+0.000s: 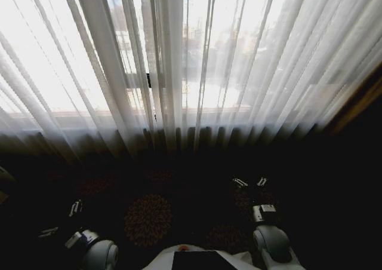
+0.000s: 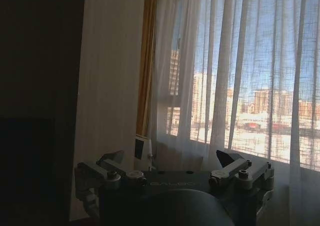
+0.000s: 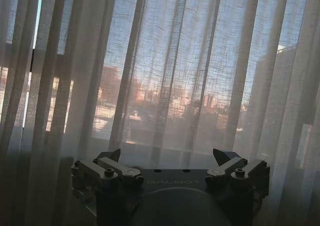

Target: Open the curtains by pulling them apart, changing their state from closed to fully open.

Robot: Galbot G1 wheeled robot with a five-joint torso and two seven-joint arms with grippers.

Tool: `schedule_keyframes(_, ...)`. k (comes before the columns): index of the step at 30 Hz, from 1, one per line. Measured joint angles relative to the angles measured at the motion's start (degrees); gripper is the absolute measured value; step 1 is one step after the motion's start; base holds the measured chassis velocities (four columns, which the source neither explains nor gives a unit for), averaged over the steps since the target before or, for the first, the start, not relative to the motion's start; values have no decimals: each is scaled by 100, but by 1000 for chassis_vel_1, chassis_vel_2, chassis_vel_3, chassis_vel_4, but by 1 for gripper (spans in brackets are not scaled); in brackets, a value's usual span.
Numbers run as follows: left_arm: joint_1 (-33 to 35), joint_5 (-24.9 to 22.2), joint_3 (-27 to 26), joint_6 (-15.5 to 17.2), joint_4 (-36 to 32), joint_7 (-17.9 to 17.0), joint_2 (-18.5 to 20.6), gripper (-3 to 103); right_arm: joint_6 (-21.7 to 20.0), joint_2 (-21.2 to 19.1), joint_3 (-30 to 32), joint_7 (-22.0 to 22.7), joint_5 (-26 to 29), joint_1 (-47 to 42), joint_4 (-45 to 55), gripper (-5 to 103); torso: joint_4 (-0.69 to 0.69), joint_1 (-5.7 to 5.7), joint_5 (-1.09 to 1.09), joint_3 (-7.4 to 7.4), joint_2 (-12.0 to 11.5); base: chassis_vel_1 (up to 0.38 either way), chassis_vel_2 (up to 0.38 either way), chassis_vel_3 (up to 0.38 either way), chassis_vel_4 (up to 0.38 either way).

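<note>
The curtains (image 1: 197,61) hang shut across the whole window as sheer white pleated panels, reaching down to the dark floor. In the head view my left gripper (image 1: 61,219) is low at the left and my right gripper (image 1: 250,181) is low at the right, both short of the fabric. The left wrist view shows the left gripper (image 2: 171,158) open and empty, facing the curtains (image 2: 225,76) near their end. The right gripper (image 3: 167,156) is open too, with the curtains (image 3: 175,61) a short way in front of it and nothing between its fingers.
Dark carpet with a round medallion (image 1: 147,218) lies between my arms. A wooden frame edge (image 1: 358,106) rises at the right. Near the left gripper are a yellow drape strip (image 2: 147,61), a pale wall panel (image 2: 110,86) and a small white box (image 2: 142,148).
</note>
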Motion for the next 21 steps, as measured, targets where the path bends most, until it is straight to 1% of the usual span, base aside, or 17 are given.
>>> schedule_keyframes(5,-2,13,15,-25,13,-15,-7,100,0,4,-6,5,-3,-30,-28,100,0,0,0,0,0,0,0,0,0)
schedule_keyframes(7,-2,27,29,-29,16,163,-9,100,-1,22,-14,34,-30,-36,-31,100,0,0,0,0,0,0,0,0,0)
schedule_keyframes(8,-2,27,29,-29,16,163,-9,100,-1,22,-14,34,-30,-36,-31,100,0,0,0,0,0,0,0,0,0)
schedule_keyframes(12,11,46,58,18,-22,973,-6,100,-21,58,-30,116,-216,-27,-31,100,0,0,0,0,-1,0,0,0,0)
schedule_keyframes(13,11,46,58,18,-22,973,-6,100,-21,58,-30,116,-216,-27,-31,100,0,0,0,0,-1,0,0,0,0)
schedule_keyframes(14,14,47,62,25,-26,1061,-5,100,-23,66,-37,145,-229,-19,-29,100,0,0,-1,0,0,0,0,0,0)
schedule_keyframes(16,22,55,76,59,-56,1502,1,100,-24,104,-64,313,-259,56,-28,100,0,0,0,0,0,0,0,0,0)
schedule_keyframes(17,24,59,81,66,-62,1624,3,100,-21,120,-65,354,-262,89,-28,100,0,0,0,0,0,0,0,0,0)
schedule_keyframes(18,24,59,81,66,-62,1624,3,100,-21,120,-65,354,-262,89,-28,100,0,0,0,0,0,0,0,0,0)
schedule_keyframes(19,26,63,85,74,-65,1732,4,100,-18,128,-65,371,-264,107,-28,100,0,0,0,0,0,0,0,0,0)
schedule_keyframes(20,33,71,95,97,-84,2027,7,100,-11,135,-65,397,-265,142,-6,100,0,1,0,0,-1,0,0,0,0)
schedule_keyframes(21,35,76,105,110,-96,2237,8,100,0,135,-65,399,-264,154,24,100,0,1,0,0,-1,0,0,0,0)
